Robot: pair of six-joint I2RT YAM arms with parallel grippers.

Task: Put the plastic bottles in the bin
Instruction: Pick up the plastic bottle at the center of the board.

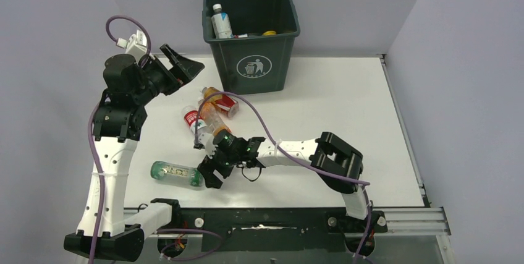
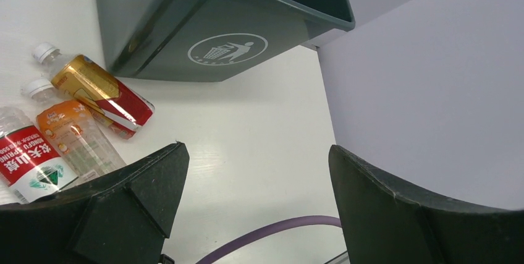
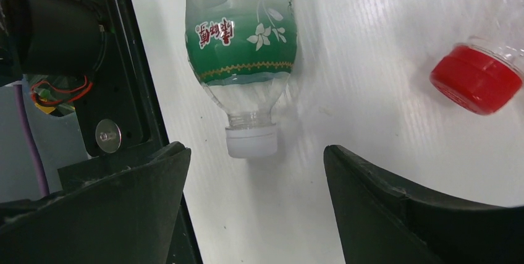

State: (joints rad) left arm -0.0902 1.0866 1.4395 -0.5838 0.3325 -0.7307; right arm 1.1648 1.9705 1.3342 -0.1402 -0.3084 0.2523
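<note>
Four plastic bottles lie on the white table point(image 1: 333, 103), and both grippers are spread wide open, holding nothing.

From above, the green-label bottle point(image 1: 176, 173) lies alone near the front, just beside the right gripper point(image 1: 204, 162). The red-label bottle point(image 1: 193, 120), orange-label bottle point(image 1: 213, 117) and gold-and-red bottle point(image 1: 222, 101) lie close together in front of the bin point(image 1: 250, 35). The bin is dark green, square and smooth. One white-capped bottle point(image 1: 221, 21) stands inside it, with more bits I cannot count. The bottles are clear and round. The left gripper point(image 1: 182, 61) hangs high beside the bin. Only the right wrist view shows the green-label bottle's white cap point(image 3: 251, 141) just ahead of the open jaws, and a red cap point(image 3: 476, 78) off to one side.
</note>
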